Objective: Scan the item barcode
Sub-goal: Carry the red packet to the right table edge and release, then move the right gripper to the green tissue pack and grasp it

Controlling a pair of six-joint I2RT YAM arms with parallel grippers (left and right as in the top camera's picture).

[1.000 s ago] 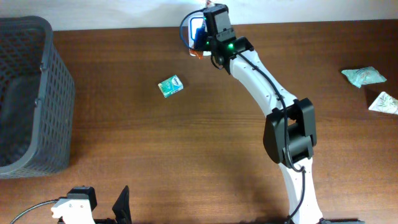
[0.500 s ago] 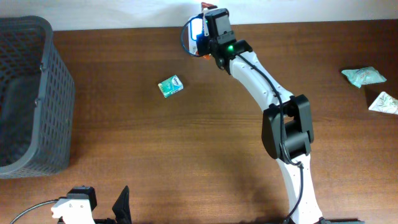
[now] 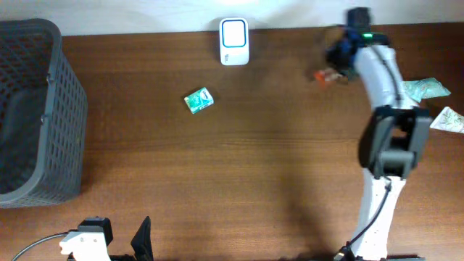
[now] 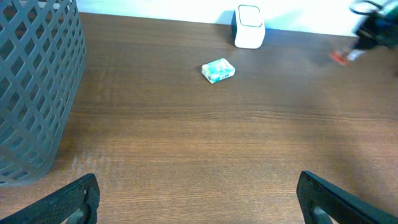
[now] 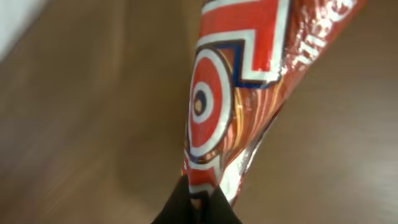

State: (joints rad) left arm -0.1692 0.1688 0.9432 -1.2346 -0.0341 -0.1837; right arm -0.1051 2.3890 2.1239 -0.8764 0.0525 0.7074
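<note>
Upper right, overhead: red packet (image 3: 326,76) pinched in closed right gripper (image 3: 335,67).
Left wrist view, bottom corners: left gripper (image 4: 199,206) spread wide, empty; scanner (image 4: 249,26) top centre.

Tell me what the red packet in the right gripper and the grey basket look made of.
Red packet: probably plastic or foil film, glossy; it shows bright highlights and creases where it is pinched. Grey basket: likely moulded plastic, matte; a rigid lattice wall with even holes.
</note>
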